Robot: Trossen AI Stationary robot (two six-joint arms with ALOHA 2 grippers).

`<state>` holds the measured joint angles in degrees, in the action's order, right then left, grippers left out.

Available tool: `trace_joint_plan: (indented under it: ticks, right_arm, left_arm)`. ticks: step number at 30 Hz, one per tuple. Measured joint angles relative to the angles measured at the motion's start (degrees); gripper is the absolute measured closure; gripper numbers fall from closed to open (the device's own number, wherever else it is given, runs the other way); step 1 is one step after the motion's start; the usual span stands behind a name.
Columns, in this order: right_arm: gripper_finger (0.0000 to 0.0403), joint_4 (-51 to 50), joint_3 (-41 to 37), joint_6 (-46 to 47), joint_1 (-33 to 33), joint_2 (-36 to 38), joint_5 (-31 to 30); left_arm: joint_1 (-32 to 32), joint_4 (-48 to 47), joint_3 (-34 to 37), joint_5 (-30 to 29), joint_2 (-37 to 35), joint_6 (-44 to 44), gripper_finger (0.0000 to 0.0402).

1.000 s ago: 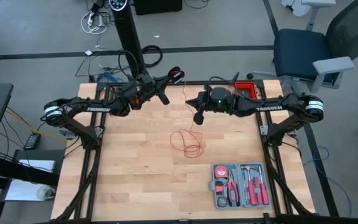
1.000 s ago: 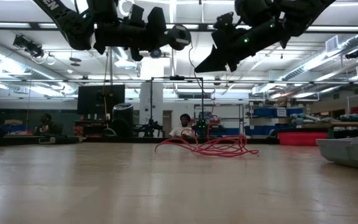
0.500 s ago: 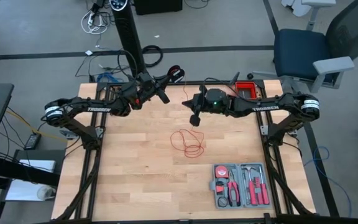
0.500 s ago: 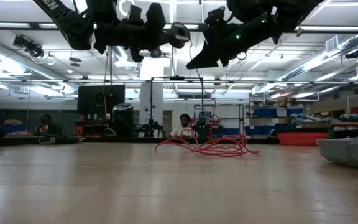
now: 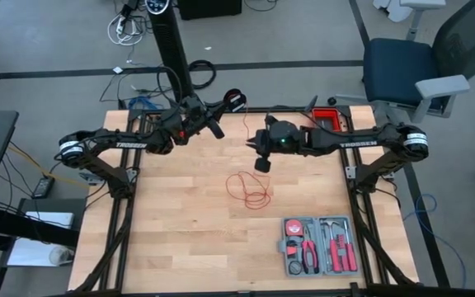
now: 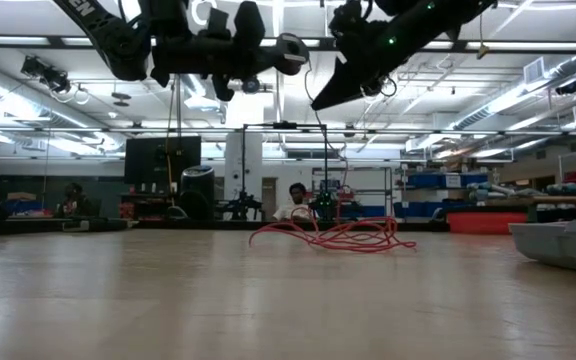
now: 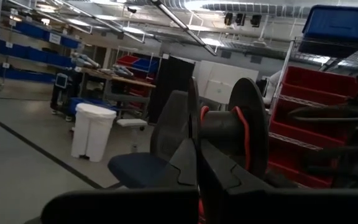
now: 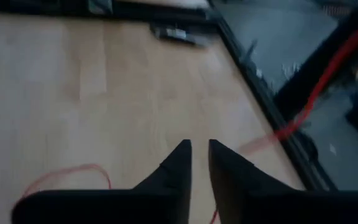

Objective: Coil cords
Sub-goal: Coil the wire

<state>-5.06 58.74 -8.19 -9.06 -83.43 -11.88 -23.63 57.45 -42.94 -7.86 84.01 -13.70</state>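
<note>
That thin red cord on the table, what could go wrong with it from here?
The red cord lies in a loose tangle, so pulling one strand might knot it rather than coil it. A strand rises toward the right gripper, whose fingers stand slightly apart; it could slip free and drop. The left gripper holds a spool with its fingers shut; if the strand goes slack, the wraps might loosen.

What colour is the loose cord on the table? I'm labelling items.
Bright red cord, clearest in the high view.
</note>
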Motion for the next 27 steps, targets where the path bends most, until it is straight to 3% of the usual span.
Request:
trace_joint_plan:
  ticks: [9,22,27]
  right_arm:
    - [0.0298,-2.31,0.17,6.19,-0.34,0.52,-1.93]
    - [0.0303,1.1,0.17,4.05,-2.04,0.15,-1.87]
    - [0.0336,2.51,0.17,2.01,-2.16,0.15,-1.74]
  left_arm:
    - [-0.01,0.02,0.0,0.0,0.0,0.13,0.0401]
    - [-0.01,0.09,0.0,0.31,0.0,0.11,0.0401]
    - [-0.01,0.19,0.0,0.32,0.0,0.07,0.0401]
